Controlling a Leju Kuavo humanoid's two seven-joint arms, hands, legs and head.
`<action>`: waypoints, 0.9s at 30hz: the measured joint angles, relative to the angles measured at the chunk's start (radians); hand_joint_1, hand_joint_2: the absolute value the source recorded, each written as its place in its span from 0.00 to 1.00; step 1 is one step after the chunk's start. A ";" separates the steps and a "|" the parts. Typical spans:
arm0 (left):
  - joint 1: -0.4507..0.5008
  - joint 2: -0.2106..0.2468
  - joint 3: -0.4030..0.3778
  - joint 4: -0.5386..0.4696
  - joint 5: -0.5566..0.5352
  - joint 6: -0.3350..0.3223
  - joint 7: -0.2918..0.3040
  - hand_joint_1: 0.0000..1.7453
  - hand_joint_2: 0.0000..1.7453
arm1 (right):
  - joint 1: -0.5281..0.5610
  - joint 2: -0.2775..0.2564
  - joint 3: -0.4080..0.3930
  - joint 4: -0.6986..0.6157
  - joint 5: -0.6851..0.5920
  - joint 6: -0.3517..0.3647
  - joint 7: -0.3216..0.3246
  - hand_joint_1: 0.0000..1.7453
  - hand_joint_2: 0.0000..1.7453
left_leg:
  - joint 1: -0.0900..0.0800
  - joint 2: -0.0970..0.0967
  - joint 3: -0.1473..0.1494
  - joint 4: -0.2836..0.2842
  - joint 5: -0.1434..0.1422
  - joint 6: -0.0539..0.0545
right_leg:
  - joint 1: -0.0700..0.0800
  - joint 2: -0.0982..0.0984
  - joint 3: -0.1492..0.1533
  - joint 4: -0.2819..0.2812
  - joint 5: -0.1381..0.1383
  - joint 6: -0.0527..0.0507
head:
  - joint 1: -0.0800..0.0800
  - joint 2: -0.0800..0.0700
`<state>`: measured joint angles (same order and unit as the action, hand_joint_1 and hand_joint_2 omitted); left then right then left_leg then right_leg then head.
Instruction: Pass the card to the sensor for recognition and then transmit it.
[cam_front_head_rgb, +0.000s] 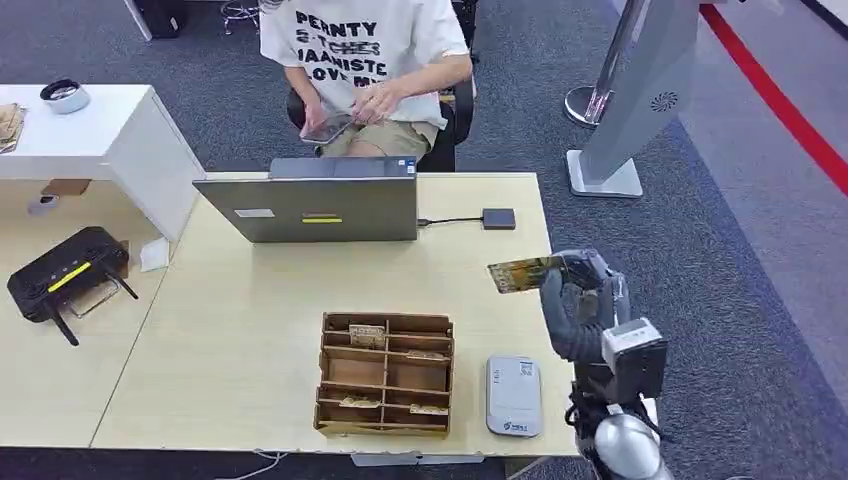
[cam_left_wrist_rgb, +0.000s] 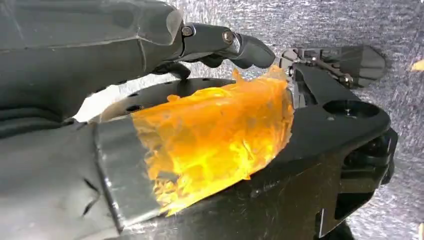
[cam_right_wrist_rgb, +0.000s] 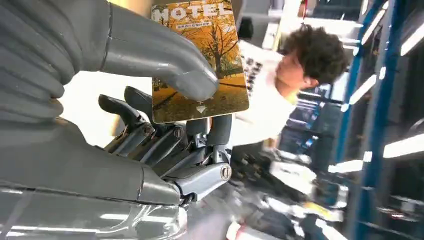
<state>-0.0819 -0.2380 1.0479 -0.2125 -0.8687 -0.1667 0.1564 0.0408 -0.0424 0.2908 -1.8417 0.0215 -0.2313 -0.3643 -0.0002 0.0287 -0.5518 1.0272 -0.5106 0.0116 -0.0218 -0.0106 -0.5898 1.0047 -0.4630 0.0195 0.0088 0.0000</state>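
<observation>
I've got the right hand raised above the right end of the light wood table, thumb and fingers pinching the card. Right wrist view shows the card face clearly: autumn tree print, "MOTEL" lettering, thumb pressed on its front. The grey sensor lies flat on the table near the front edge, just right of the wooden organizer. Laptop sits at the far edge, cable running to a small dark box. Person seated behind it. Black router on the adjoining table to the left. Floor is grey carpet with a red stripe. Left hand: fingers open, cannot tell whether it holds anything.
</observation>
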 joint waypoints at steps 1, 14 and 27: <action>0.002 -0.002 0.002 0.000 0.005 0.002 0.000 0.00 0.00 | 0.032 0.003 -0.024 -0.011 -0.016 0.012 0.004 1.00 1.00 | 0.000 0.000 0.000 0.000 0.000 0.000 | 0.000 0.000 0.000 0.000 0.000 0.000 | 0.000 0.000; 0.006 -0.007 0.025 0.000 0.005 0.014 -0.003 0.00 0.00 | 0.205 0.016 -0.204 -0.033 0.045 0.055 0.076 1.00 1.00 | 0.000 0.001 0.000 0.000 0.000 0.001 | 0.000 0.001 0.000 0.000 0.000 0.000 | 0.000 0.000; 0.005 -0.007 0.025 0.000 -0.018 0.026 -0.005 0.00 0.00 | 0.134 0.016 -0.075 0.159 0.202 0.084 0.158 1.00 1.00 | 0.000 0.002 0.001 0.000 0.000 0.000 | 0.000 0.002 0.001 0.000 0.000 0.000 | 0.000 0.000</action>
<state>-0.0770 -0.2445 1.0731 -0.2125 -0.8869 -0.1408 0.1511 0.1749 -0.0263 0.2158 -1.6824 0.2231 -0.1476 -0.2060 0.0001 0.0304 -0.5510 1.0269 -0.5108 0.0120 -0.0217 -0.0090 -0.5890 1.0048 -0.4631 0.0194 0.0092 0.0000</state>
